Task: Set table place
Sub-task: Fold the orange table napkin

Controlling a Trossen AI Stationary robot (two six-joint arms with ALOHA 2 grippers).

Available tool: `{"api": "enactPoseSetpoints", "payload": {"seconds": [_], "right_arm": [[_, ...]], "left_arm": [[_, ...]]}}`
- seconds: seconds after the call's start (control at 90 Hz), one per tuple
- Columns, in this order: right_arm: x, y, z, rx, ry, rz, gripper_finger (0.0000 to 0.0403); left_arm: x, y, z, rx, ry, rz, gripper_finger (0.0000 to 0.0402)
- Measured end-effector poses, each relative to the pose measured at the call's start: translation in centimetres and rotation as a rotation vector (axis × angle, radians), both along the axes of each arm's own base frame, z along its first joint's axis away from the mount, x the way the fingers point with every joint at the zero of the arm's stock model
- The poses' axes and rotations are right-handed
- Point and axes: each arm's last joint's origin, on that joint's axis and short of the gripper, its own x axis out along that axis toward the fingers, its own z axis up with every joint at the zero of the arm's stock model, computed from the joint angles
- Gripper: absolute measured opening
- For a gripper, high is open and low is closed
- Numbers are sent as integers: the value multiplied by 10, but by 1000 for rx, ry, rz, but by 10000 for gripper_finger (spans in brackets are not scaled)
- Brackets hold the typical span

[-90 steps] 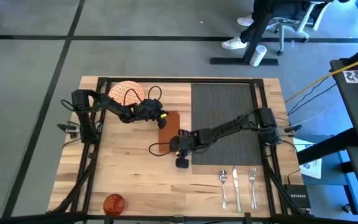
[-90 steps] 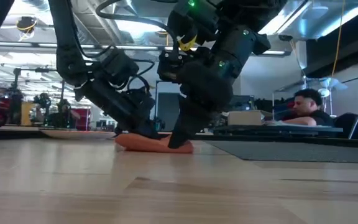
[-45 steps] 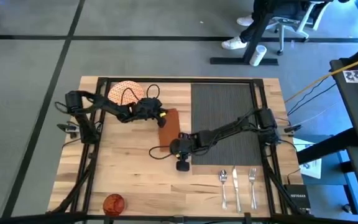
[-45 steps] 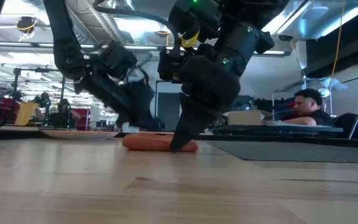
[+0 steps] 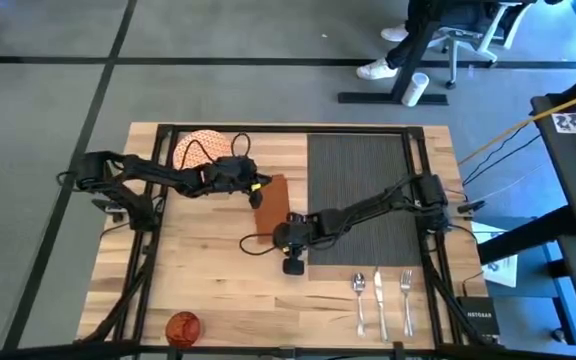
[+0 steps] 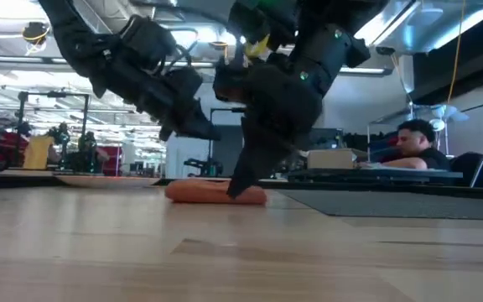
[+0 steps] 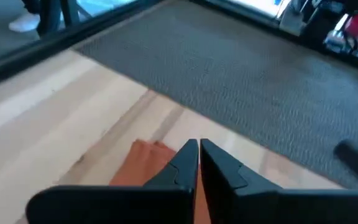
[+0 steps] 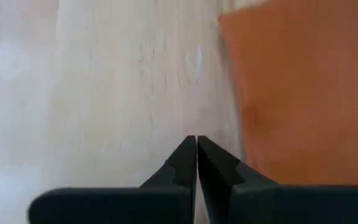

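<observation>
Two grippers meet at the napkin (image 5: 269,205), which lies on the bare wood of the table (image 5: 198,280), just left of the placemat (image 5: 363,195) and not yet on it. Your right gripper (image 5: 271,243) stands at the napkin's near end with fingers pressed together – in the right wrist view nothing is between them, the tip is down beside the cloth edge, maybe to push or pin it. Your left gripper (image 5: 256,190) hangs above the far end, fingers also together and empty. The plate (image 5: 204,150) sits behind the left arm at the far left corner, the cup (image 5: 183,326) at the near edge, and spoon (image 5: 360,298), knife (image 5: 379,300), fork (image 5: 406,300) lie near the placemat – none blocks you, but both arms crowd one small cloth
</observation>
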Motion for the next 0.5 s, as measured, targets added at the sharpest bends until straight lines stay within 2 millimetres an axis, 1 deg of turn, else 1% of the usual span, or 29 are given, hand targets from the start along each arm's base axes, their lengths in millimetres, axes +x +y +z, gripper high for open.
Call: {"api": "enactPoseSetpoints", "payload": {"seconds": [0.1,0.167,0.244,0.344,0.5], "right_arm": [[7,2,11,-47,-60,-16,0],[11,-1,14,-64,-100,-13,0],[16,-7,12,-67,-137,-19,0],[18,-17,9,-94,-140,-51,0],[20,-24,6,-118,-136,-74,0]], "left_arm": [[1,2,-8,11,31,35,0],[1,6,-12,15,41,50,0],[1,10,-20,6,71,62,0],[2,14,-27,4,78,76,0],[4,17,-37,8,85,77,0]]}}
